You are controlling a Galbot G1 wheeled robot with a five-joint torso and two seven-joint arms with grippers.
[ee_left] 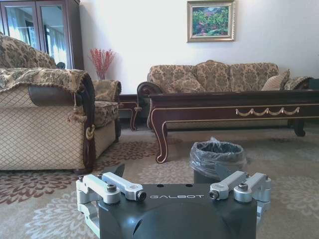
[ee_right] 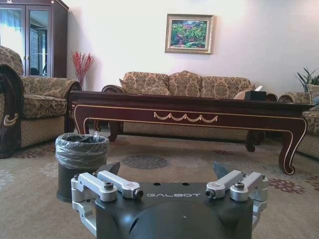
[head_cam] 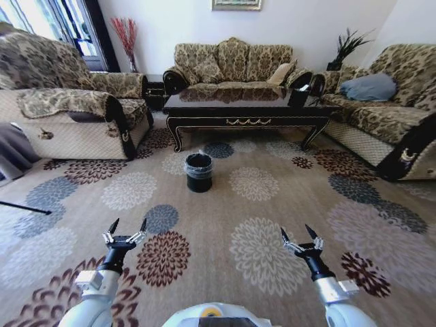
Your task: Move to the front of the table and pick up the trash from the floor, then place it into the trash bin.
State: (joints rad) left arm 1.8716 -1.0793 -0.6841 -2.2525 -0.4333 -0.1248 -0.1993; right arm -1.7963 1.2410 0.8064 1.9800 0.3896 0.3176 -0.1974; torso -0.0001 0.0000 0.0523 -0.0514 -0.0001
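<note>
The dark glossy table (head_cam: 245, 109) with gold scroll trim stands across the room on the flower-patterned carpet floor (head_cam: 252, 184). In front of it sits the round black trash bin (head_cam: 199, 172) with a plastic liner, also seen from the wrists: trash bin (ee_left: 217, 157), trash bin (ee_right: 79, 159). The trash is out of view. My left gripper (head_cam: 128, 226) and right gripper (head_cam: 300, 233) hang low over the carpet near my body, both open and empty, well short of the bin. The wrist views show the left gripper (ee_left: 170, 172) and right gripper (ee_right: 167, 168) pointing towards the table (ee_left: 234, 107).
Patterned sofas stand at the left (head_cam: 68, 109), behind the table (head_cam: 231, 65) and at the right (head_cam: 388, 102). A small black tissue box (ee_right: 255, 94) sits on the table's right end. A thin dark rod (head_cam: 24, 208) lies on the carpet at far left. Open carpet stretches from me to the bin.
</note>
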